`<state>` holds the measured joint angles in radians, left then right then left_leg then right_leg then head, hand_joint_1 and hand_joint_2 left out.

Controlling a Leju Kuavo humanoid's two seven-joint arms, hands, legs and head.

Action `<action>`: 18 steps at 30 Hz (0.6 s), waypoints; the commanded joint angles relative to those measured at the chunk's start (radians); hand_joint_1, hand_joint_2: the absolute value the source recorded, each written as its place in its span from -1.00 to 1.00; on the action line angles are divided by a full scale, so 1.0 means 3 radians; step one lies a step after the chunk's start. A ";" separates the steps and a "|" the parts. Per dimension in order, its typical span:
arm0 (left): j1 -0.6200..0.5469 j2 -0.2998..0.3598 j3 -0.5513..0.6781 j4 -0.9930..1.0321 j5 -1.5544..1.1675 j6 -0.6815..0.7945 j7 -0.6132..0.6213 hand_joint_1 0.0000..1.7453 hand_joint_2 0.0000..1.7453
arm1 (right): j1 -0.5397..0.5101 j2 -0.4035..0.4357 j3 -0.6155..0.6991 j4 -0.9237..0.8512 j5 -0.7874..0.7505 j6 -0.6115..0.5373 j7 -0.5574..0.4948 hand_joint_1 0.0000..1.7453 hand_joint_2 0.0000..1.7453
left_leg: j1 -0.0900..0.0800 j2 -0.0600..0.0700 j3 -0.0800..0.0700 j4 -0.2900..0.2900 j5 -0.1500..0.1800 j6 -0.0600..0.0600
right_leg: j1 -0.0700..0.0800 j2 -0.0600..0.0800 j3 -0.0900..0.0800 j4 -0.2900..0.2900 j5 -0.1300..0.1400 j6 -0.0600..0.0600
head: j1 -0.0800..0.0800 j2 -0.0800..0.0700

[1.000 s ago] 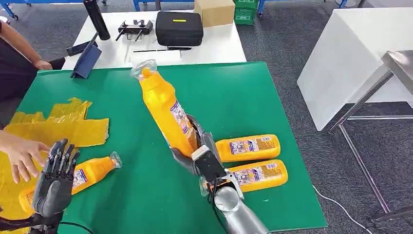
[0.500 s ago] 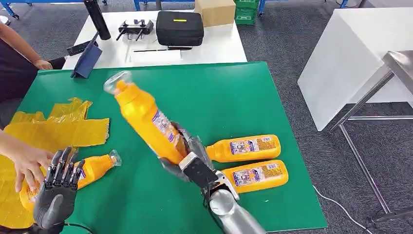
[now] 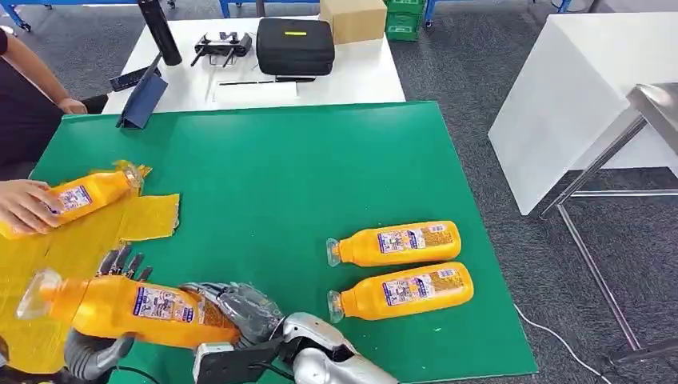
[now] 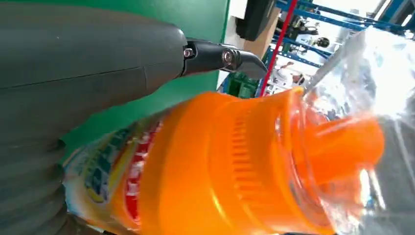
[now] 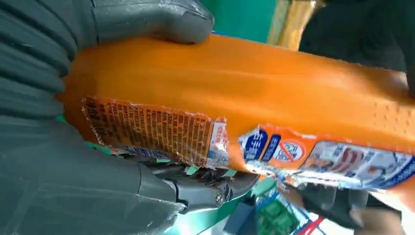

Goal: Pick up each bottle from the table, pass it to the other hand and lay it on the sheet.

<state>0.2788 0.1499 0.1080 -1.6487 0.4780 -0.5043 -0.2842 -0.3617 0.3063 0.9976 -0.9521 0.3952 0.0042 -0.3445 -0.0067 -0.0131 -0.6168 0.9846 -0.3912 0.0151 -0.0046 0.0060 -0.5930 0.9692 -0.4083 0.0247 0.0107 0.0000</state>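
**Handover over the near-left worktop edge**

Right hand (image 3: 240, 308) clamping the base end of an orange bottle (image 3: 120, 304), holding it level, cap end pointing left over the yellow sheet (image 3: 88, 232). Left hand (image 3: 100, 340) sitting under the bottle, fingers (image 3: 120, 260) showing behind it; grip unclear. Two more bottles (image 3: 400, 268) lying side by side on the green worktop (image 3: 320, 160). Person's hand (image 3: 24, 204) gripping another bottle (image 3: 84, 192) on the sheet.

Silver right arm (image 3: 336, 364), grey ribbed wrist cover (image 5: 29, 54), thick grey thumb (image 5: 151, 19), dark fingers (image 3: 120, 262)
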 commanded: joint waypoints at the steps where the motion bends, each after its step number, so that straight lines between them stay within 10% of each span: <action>1: -0.0050 0.0054 -0.0066 0.0097 0.0048 -0.0013 0.0022 -1.00 1.00 | -0.0127 -0.0012 0.0474 0.0366 0.0049 0.0087 -0.0033 1.00 1.00 | 0.0004 -0.0002 0.0017 -0.0001 -0.0008 -0.0007 | 0.0004 -0.0006 0.0020 -0.0002 -0.0009 -0.0003 | 0.0000 0.0000; 4: -0.0045 0.0056 -0.0080 0.0109 0.0113 -0.0055 0.0030 -0.72 1.00 | -0.0143 -0.0001 0.0479 0.0390 0.0049 0.0089 -0.0033 1.00 1.00 | 0.0003 -0.0002 0.0015 -0.0001 -0.0006 -0.0007 | 0.0003 -0.0007 0.0017 -0.0002 -0.0007 -0.0003 | 0.0000 0.0000; 5: -0.0031 0.0062 -0.0090 0.0104 0.0114 -0.0067 0.0029 0.94 1.00 | -0.0147 -0.0003 0.0473 0.0392 0.0042 0.0091 -0.0037 1.00 1.00 | 0.0002 -0.0003 0.0013 -0.0002 -0.0005 -0.0006 | 0.0002 -0.0007 0.0015 -0.0003 -0.0006 -0.0002 | 0.0000 0.0000; 18: 0.0063 0.0133 -0.0217 0.0041 0.0167 -0.0259 -0.0082 1.00 1.00 | -0.0152 -0.0017 0.0417 0.0391 0.0018 0.0076 -0.0038 1.00 1.00 | 0.0002 -0.0001 0.0008 -0.0002 -0.0003 -0.0004 | 0.0002 -0.0005 0.0010 -0.0003 -0.0004 -0.0001 | -0.0001 0.0000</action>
<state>0.3159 0.1701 0.0835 -1.6487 0.5257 -0.5745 -0.2987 -0.3905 0.3162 1.0620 -0.8911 0.3960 0.0137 -0.3487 -0.0066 -0.0129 -0.6168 0.9846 -0.3913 0.0150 -0.0046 0.0060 -0.5931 0.9692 -0.4084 0.0246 0.0103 0.0000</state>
